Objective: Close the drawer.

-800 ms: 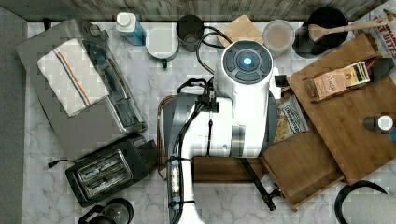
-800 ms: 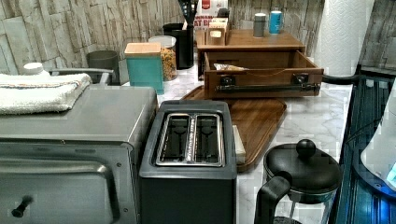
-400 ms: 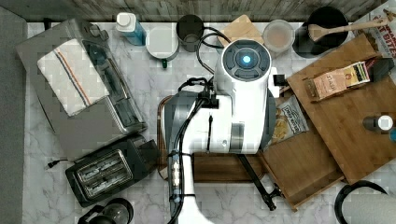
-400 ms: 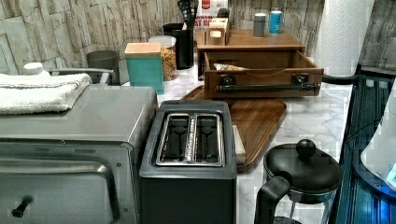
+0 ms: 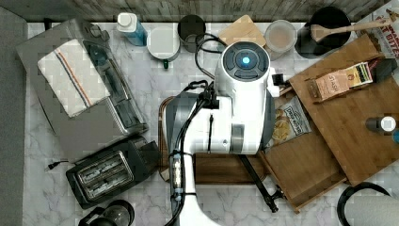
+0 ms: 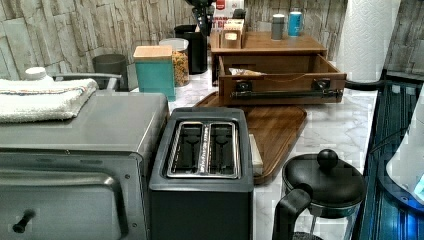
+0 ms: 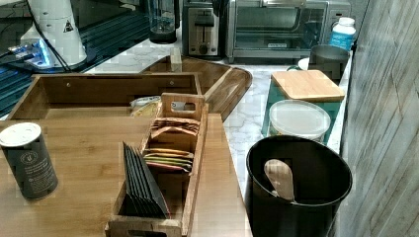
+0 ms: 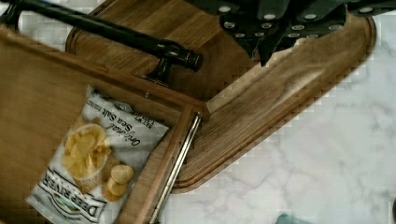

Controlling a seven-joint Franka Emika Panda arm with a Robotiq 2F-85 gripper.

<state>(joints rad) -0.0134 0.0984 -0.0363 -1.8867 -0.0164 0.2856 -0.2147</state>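
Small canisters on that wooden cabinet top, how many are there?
2. A grey cylindrical canister and a blue canister stand side by side on the flat wooden cabinet top, toward the left view's right. Others may be hidden.

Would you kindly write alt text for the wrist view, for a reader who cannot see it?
An open wooden drawer holds a bag of chips; its dark bar handle overhangs a darker wooden serving tray on a marble counter.
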